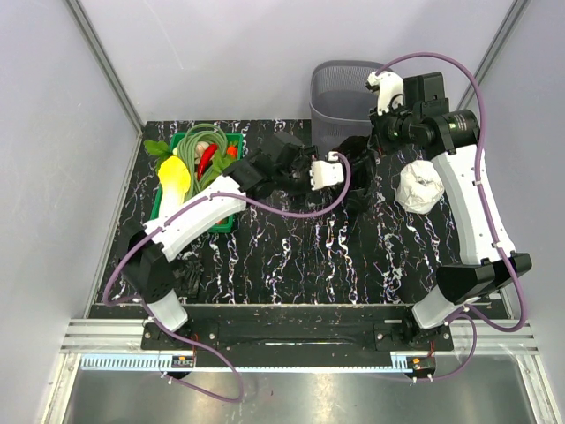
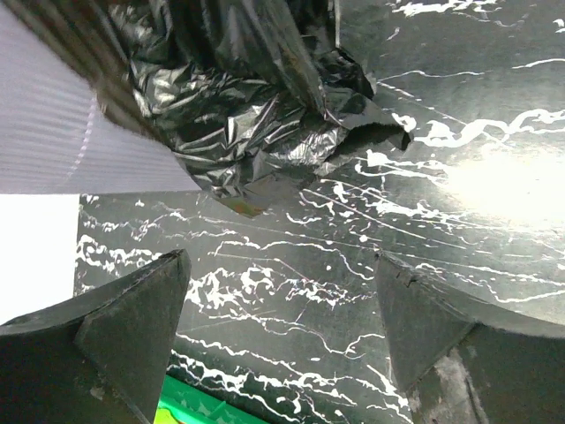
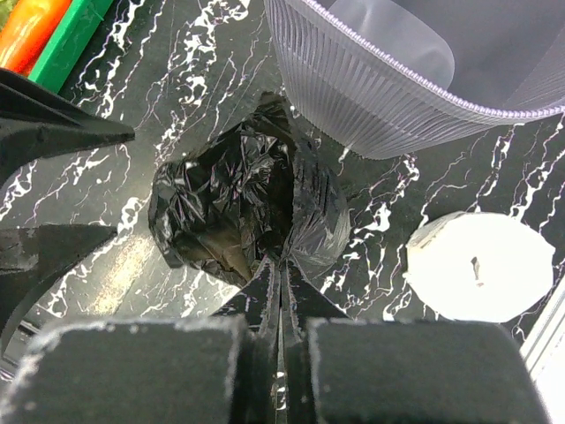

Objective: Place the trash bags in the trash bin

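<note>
In the top view the two arm bases sit at the bottom edge, on the black, white-veined desk [image 1: 282, 256]. The left arm reaches from the lower left toward the middle. Its end effector [image 2: 281, 265] is spread wide over bare desk with nothing between its fingers. It stops just short of the trash bag [image 3: 229, 203].

The right arm climbs the right side of the frame and bends back toward the centre. Its end effector [image 3: 281, 274] has its fingers pressed together, pinching a fold of the bag's black film. The bag is a crumpled, glossy bunch below that pinch, outside the trash bin [image 1: 340, 97] and just beside its wall. I cannot tell whether the bag rests on the desk or hangs from the grip.

A white roll [image 1: 421, 188] lies on the desk right of the bag. A green crate [image 3: 75, 35] of vegetables stands at the left of the desk. The grey mesh bin stands at the top centre, at the desk's far edge.
</note>
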